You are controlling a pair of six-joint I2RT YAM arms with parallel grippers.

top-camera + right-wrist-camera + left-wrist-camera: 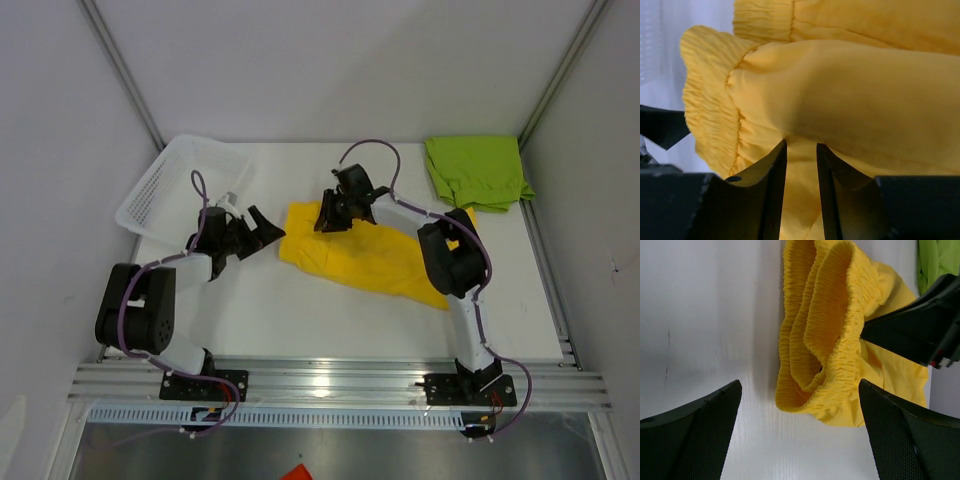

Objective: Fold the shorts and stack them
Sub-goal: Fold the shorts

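Midway across the white table (300,315), the yellow shorts (375,258) lie spread and rumpled, their waistband end toward the left arm and their leg end running toward the near right. The right claw (332,214) is down on the shorts' far edge, just behind the elastic waistband (832,315). Its two fingers are drawn close with nothing pinched between them, as the right wrist view shows. The left claw (262,228) sits just beside the waistband on the left, spread wide and holding nothing. In its wrist view the gathered elastic bunches up in loops ahead of the fingertips, touching neither. The lime green shorts (478,172) lie folded at the far right corner of the table, well apart from the yellow pair. A white mesh basket (165,185) sits at the far left corner.
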